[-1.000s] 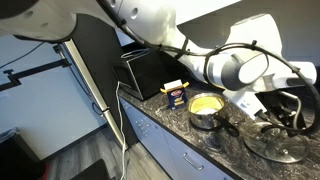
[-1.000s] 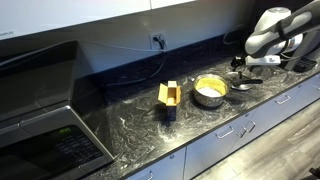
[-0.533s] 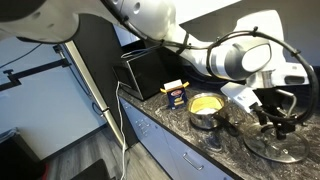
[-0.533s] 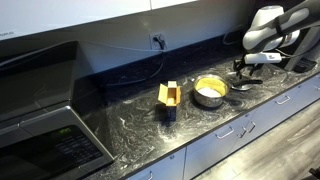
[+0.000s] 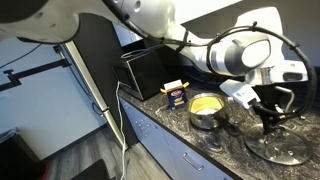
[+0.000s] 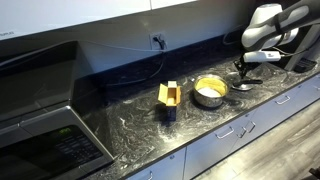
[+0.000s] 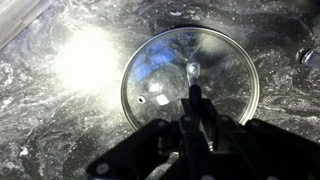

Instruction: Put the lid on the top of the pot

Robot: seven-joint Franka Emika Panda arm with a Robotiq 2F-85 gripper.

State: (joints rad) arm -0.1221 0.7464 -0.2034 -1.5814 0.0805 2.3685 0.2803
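The glass lid [image 7: 160,80] lies flat on the dark stone counter, its silver rim and small centre knob [image 7: 192,69] plain in the wrist view. My gripper [image 7: 195,95] hangs right over the lid with its jaws nearly shut above the knob. In both exterior views the gripper [image 5: 270,118] [image 6: 243,68] stands a little above the lid [image 5: 278,148] [image 6: 245,85]. The steel pot [image 5: 205,108] [image 6: 209,91] with its yellowish inside sits uncovered on the counter beside the lid.
A yellow-and-blue box [image 5: 174,94] [image 6: 169,98] stands on the counter on the pot's far side from the lid. A dark appliance [image 5: 148,70] sits behind it. A microwave [image 6: 40,135] fills one end of the counter. The counter's front edge [image 6: 230,120] runs above drawers.
The jaws have gone from wide open to nearly shut. The gripper has settled slightly lower over the lid's middle. Lid and pot have not moved.
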